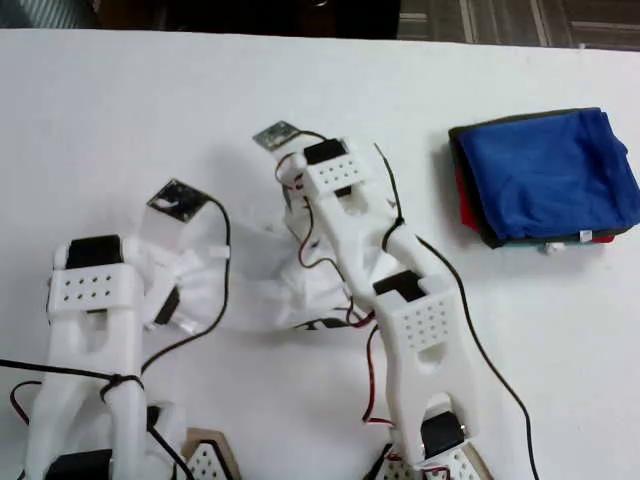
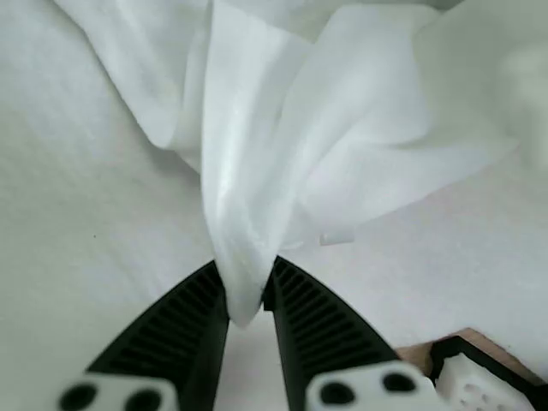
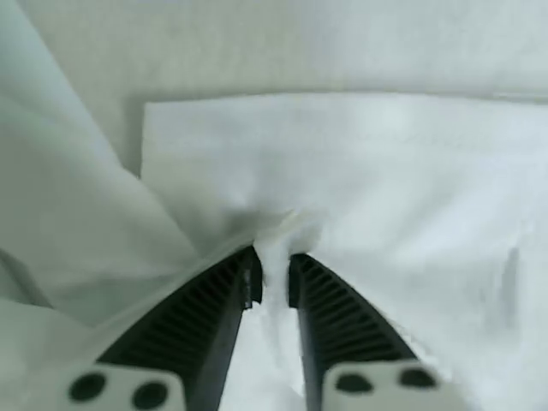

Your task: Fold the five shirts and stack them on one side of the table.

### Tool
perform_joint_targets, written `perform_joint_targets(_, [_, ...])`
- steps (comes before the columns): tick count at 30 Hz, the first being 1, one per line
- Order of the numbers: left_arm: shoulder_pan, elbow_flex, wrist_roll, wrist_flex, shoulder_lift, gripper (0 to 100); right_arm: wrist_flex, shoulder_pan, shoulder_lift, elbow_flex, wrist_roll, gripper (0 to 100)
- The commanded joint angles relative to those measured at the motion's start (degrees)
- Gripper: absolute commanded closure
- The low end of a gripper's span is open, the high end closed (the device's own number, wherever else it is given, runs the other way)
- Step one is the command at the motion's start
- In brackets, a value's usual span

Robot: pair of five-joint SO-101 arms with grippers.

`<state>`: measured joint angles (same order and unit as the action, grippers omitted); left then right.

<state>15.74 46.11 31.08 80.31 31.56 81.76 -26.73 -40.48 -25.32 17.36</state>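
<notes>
both grippers pinch the white shirt (image 1: 262,290) — bunched.

The left hand (image 2: 248,295) has its two black ribbed fingers (image 2: 184,330) pinched on a gathered fold of the white shirt (image 2: 282,145), which fans out in creases over the white bench (image 2: 77,223).

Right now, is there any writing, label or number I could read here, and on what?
None can be read.
The small white tag on the folded stack is too small to make out.
The white shirt, left gripper, right gripper and table show no text.
</notes>
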Motion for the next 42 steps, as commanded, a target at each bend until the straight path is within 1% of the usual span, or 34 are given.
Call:
perform_joint_targets(1, [-0.26,-0.40,-0.70,-0.70,1.05,97,1.27,1.98,4.44,-3.78,-0.44,98.1])
perform_joint_targets(8, [-0.26,-3.21,-0.70,-0.44,1.23,97,5.49,6.37,19.03,-4.40,-0.09,97.9])
perform_joint_targets(11, [-0.35,-4.97,-0.70,-0.26,1.23,97,8.75,6.73,25.19,-4.40,0.00,97.9])
perform_joint_targets(14, [-0.53,-6.02,-0.70,-0.26,1.14,97,11.21,6.55,28.18,-4.13,0.00,97.8])
perform_joint_targets(17, [-0.53,-6.11,-0.70,-0.35,1.14,97,10.59,6.55,27.47,-1.67,0.00,97.8])
perform_joint_targets(22, [-0.53,-6.02,-0.70,-0.35,1.14,97,1.71,6.55,21.49,5.54,0.00,97.8])
perform_joint_targets(27, [-0.26,-5.67,-0.70,-0.35,1.14,97,-3.12,6.55,15.34,6.51,0.00,97.7])
perform_joint_targets(35, [-0.44,-5.58,-0.70,-0.44,1.14,97,-3.21,6.55,13.41,6.51,0.00,97.3])
perform_joint_targets(39, [-0.44,-5.58,-0.70,-0.62,1.14,97,-3.12,6.55,13.32,6.51,0.00,88.7])
perform_joint_targets(40, [-0.44,-5.58,-0.70,-0.62,1.14,97,-3.12,6.55,13.23,6.59,0.00,87.8])
perform_joint_targets(42, [-0.44,-5.58,-0.70,-0.62,1.14,97,-3.30,6.55,13.23,6.59,0.00,89.9])
